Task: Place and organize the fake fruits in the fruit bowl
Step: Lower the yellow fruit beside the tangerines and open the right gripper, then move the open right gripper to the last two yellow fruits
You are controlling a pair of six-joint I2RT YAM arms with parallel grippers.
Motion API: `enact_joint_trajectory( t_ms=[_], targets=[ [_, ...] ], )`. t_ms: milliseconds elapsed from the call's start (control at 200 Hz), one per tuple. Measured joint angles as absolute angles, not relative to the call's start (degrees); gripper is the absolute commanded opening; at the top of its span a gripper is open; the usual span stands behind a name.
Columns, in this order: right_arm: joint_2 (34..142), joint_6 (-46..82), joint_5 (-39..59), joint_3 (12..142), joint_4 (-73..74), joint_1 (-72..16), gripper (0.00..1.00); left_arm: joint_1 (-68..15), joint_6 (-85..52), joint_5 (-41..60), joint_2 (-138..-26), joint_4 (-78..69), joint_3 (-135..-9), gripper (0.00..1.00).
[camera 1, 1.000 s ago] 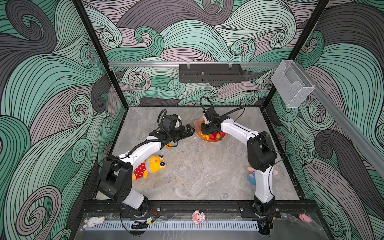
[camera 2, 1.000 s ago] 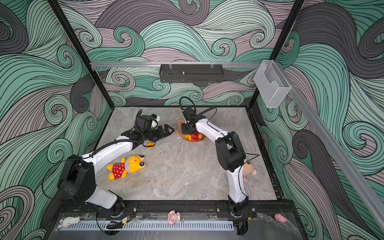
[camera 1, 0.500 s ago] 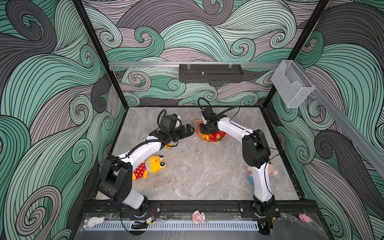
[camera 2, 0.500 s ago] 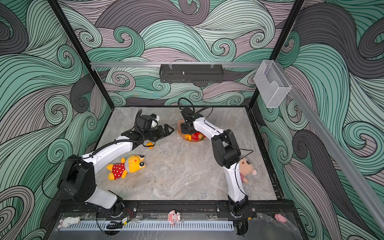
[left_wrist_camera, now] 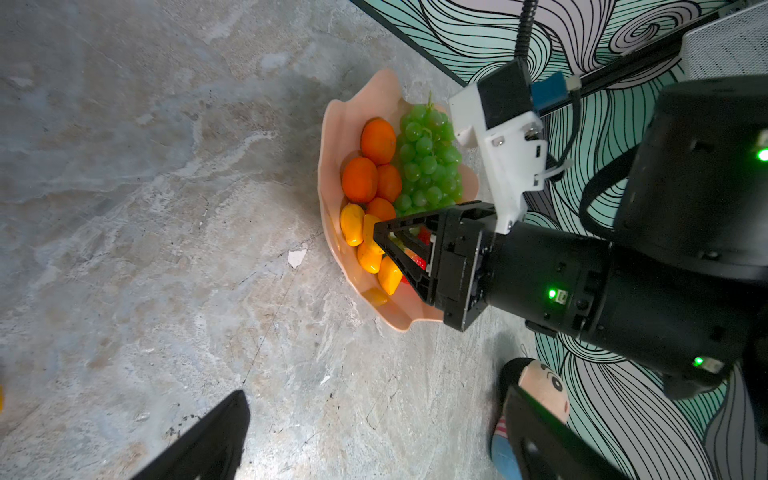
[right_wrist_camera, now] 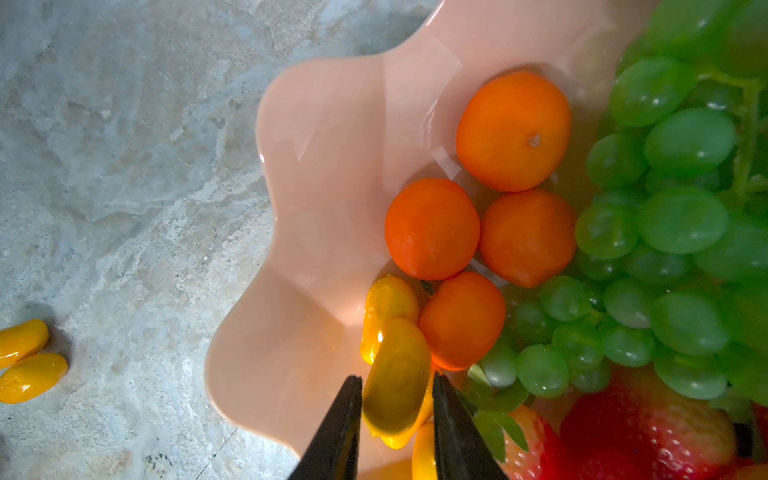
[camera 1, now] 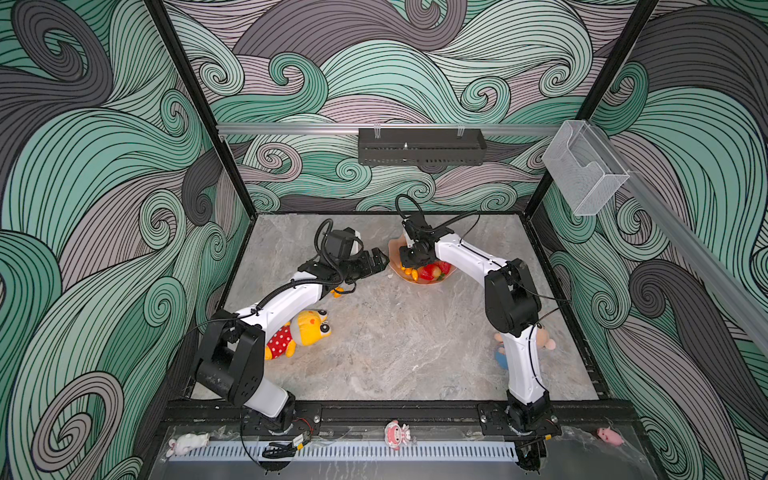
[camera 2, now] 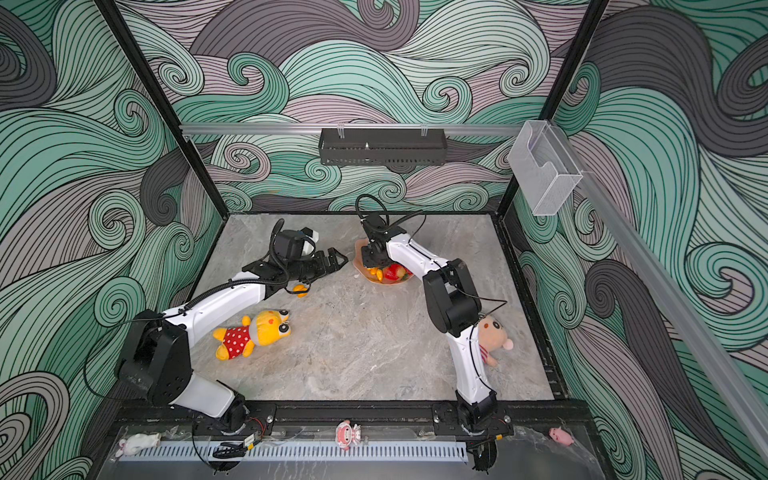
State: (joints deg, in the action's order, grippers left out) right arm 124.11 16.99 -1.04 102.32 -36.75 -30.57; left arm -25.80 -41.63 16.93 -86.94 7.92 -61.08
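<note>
yellow kumquat (right_wrist_camera: 395, 361) between barely parted right pincer (right_wrist_camera: 395, 377) jaws, grip unclear; could roll over bowl (right_wrist_camera: 324, 166) rim onto table (right_wrist_camera: 124, 166).

White arm links (camera 1: 291, 299), black joints (camera 1: 509, 299), looping black cables (camera 1: 405, 203), tapered black fingers (right_wrist_camera: 336, 432).

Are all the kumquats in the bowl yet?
No: in the right wrist view two kumquats lie on the table, apart from the fruit bowl.
</note>
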Motion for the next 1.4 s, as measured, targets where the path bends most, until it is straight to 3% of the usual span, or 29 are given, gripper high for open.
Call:
enact_joint_trajectory(
  t_ms=[290,615,976,1401],
  targets=[
    [121.7,16.9,-1.0,101.8,-36.8,-30.7,0.38,-25.8,-41.3,15.1,-83.5,9.5,-60.6,0.99],
    [110.8,18.0,-0.8,95.4,-33.7,-33.6,0.42,-25.8,-40.5,8.0,-70.3,14.9,-56.7,0.98],
    [109.7,18.1,-0.2,91.3,-30.1,-41.4,0.49,-22.2,-39.3,0.8,-53.6,21.5,-47.8,0.99],
    [124.5,15.9,1.7,108.8,-33.8,-48.1,0.43,-6.5,-40.8,10.7,-50.4,23.3,-41.9,0.98]
  ],
)
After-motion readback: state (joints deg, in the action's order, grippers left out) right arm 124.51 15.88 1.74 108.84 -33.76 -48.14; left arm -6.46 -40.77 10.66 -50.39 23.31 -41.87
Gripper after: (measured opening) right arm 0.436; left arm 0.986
